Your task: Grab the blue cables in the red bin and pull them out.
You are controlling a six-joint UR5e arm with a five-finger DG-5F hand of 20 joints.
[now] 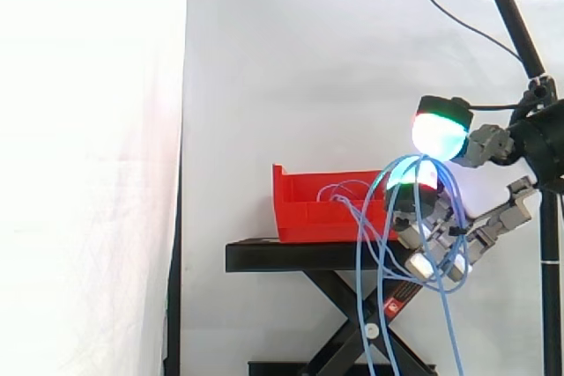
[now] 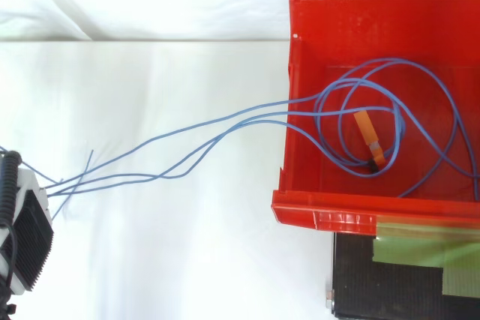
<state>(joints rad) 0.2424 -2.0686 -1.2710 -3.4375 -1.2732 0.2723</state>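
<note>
Side view: red bin [image 1: 308, 209] on black stand [image 1: 264, 257], white curtain [image 1: 291, 59] behind. Blue cables [image 2: 247, 114] trail from bin over its rim to hand [image 1: 498, 216]; fingers [image 1: 423, 263] curled round them, loops hanging below.

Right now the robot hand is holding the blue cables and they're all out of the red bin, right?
Not quite. The hand does hold the blue cables, but they aren't all out: the top view shows several loops lying inside the red bin.

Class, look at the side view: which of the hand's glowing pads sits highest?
The white-cyan pad with a black cap, clear above the blue cables; the other pads lie lower, among the cables.
</note>
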